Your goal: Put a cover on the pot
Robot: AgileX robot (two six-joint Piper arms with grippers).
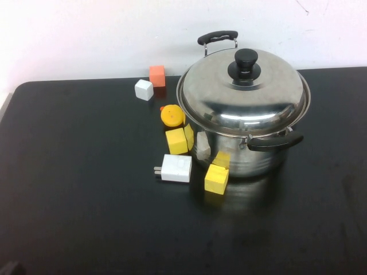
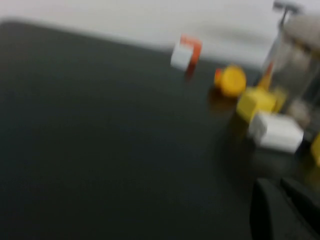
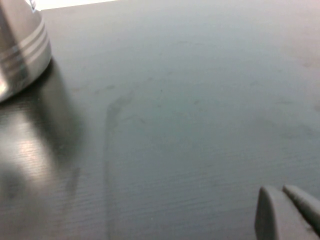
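A: Pot's place on the black table (image 1: 86, 200)?

B: Toward the far right, near the white wall. Large, shiny steel pot (image 1: 252, 157), upright, with one black handle (image 1: 275, 140) on the near side and another (image 1: 218, 37) on the far side.

A: Covered?

B: Yes. Domed steel lid (image 1: 241, 97) seated on the pot's rim, black knob (image 1: 245, 63) on top.

A: Around the pot?

B: Small things, all on its left. Near the pot's rear left, an orange block (image 1: 157, 75) with a white cube (image 1: 144, 89) just beside it. Close against the pot's left wall, a round yellow toy (image 1: 172, 116). Nearer the camera than that, a yellow block (image 1: 176, 140), then a white plug adapter (image 1: 176, 168). Just beside the pot's front, a second yellow cube (image 1: 216, 179).

A: Left gripper (image 2: 277, 187)?

B: Low over the table, well apart from the pot, with the small things lying between it and the pot. Holding nothing. Badly blurred in the left wrist view, but closed.

A: Right gripper (image 3: 281, 190)?

B: Low over bare table, apart from the pot, only the pot's ribbed base showing at the edge of the right wrist view. Closed, fingers pressed together, gripping nothing.
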